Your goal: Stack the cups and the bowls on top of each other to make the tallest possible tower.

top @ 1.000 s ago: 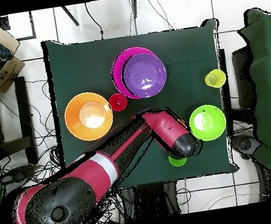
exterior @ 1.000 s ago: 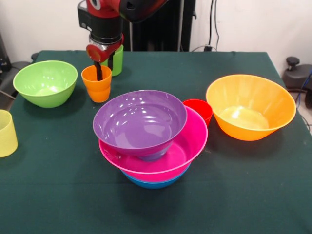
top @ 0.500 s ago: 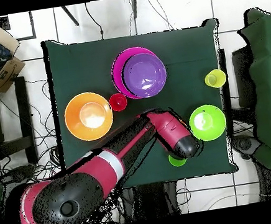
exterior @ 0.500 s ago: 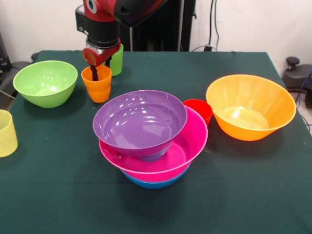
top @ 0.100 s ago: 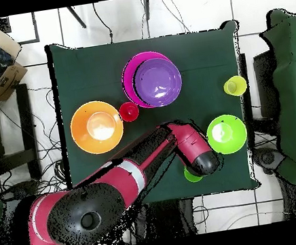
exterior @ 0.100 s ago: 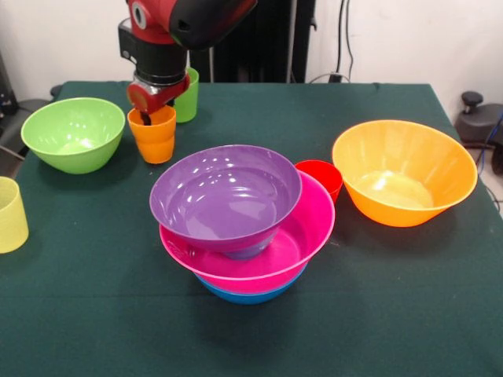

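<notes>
My gripper [exterior @ 0.100 s ago: 153,116] clamped on orange cup [exterior @ 0.100 s ago: 153,135] rim, one finger inside. Green cup [exterior @ 0.100 s ago: 187,96] just behind, lime bowl [exterior @ 0.100 s ago: 73,133] beside.

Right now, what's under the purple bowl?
The purple bowl sits in a pink bowl, and a blue bowl peeks out beneath that. Only the blue bowl's lower edge shows; the rest is covered.

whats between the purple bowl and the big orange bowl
The red cup stands between the purple bowl and orange bowl, clear in both views.
</notes>
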Action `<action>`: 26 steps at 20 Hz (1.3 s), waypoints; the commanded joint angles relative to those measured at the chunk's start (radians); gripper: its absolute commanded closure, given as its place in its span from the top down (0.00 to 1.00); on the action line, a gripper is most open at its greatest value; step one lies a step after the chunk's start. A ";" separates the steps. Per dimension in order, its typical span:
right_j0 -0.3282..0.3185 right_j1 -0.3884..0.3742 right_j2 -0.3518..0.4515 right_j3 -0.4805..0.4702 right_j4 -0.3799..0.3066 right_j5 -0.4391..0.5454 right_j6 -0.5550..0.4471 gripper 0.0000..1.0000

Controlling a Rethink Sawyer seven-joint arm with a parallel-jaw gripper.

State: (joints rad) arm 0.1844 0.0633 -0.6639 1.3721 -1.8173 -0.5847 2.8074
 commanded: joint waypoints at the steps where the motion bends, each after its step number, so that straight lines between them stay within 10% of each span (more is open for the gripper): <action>1: -0.051 -0.020 0.262 -0.022 0.113 0.123 -0.373 0.00; 26: 0.158 -0.064 0.089 0.031 0.005 0.053 -0.121 0.00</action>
State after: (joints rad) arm 0.2916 0.0165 -0.6501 1.3961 -1.7860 -0.5599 2.7700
